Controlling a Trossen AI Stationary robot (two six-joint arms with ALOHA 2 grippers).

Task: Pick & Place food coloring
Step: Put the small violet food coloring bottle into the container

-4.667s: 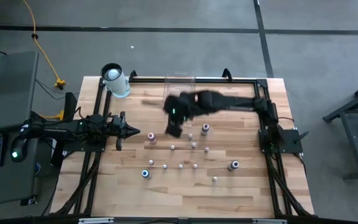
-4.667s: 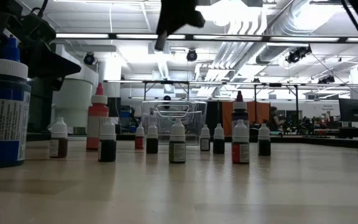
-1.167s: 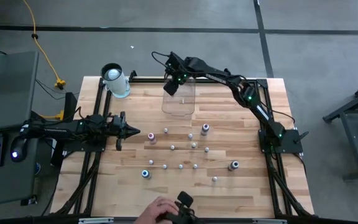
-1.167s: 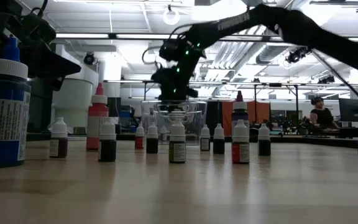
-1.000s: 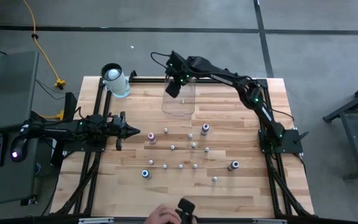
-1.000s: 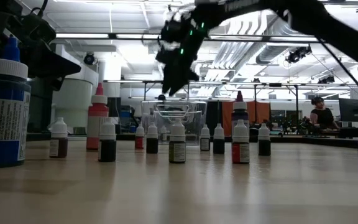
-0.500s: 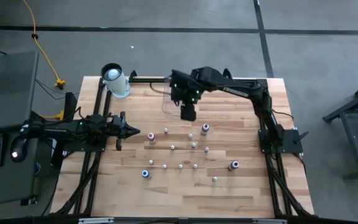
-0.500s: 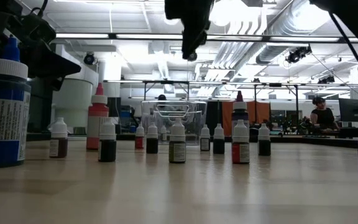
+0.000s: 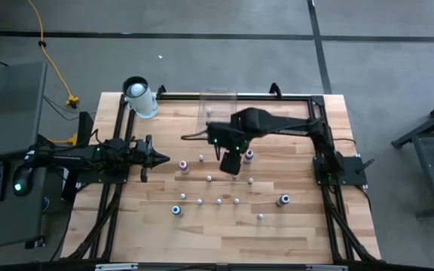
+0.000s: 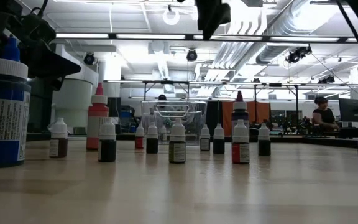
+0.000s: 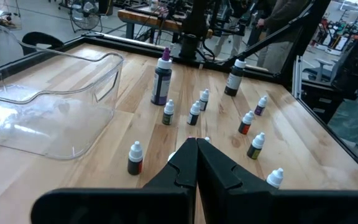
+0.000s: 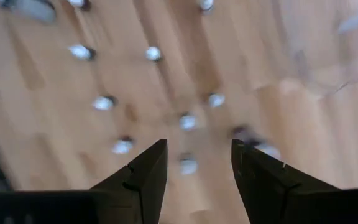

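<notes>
- Two arms share the table (image 9: pixel 292 233). The right arm reaches in from 3 o'clock and now hangs over the middle of the board; half a second ago its head was up at the clear bin (image 9: pixel 215 111), and a second ago it was out over the bin's far wall at 12 o'clock.
- That swing from the bin back to the bottles reads as a drop-off finished and a fresh pick starting, though nothing shows the bin's contents clearly.
- Left arm lies parked at 9 o'clock, unmoved across every earlier look, with the left gripper (image 11: pixel 196 163) clenched and nothing in it.
- Right gripper (image 12: pixel 197 163) has its jaws spread and nothing between them; its wrist view looks straight down on scattered caps, blurred by motion.
- Food coloring (image 9: pixel 219 201) stands scattered across the centre and the 6 o'clock half of the board, with more bottles at 4 and 7 o'clock, all upright as far as the level view shows.
- Small bottle (image 9: pixel 209 178) at about 8 o'clock from the gripper and a purple-topped one (image 9: pixel 249 156) at about 2 o'clock sit closest to it, so the next target is probably one of that central cluster.
- Much of the work remains, judging by how many bottles stand outside the bin.
</notes>
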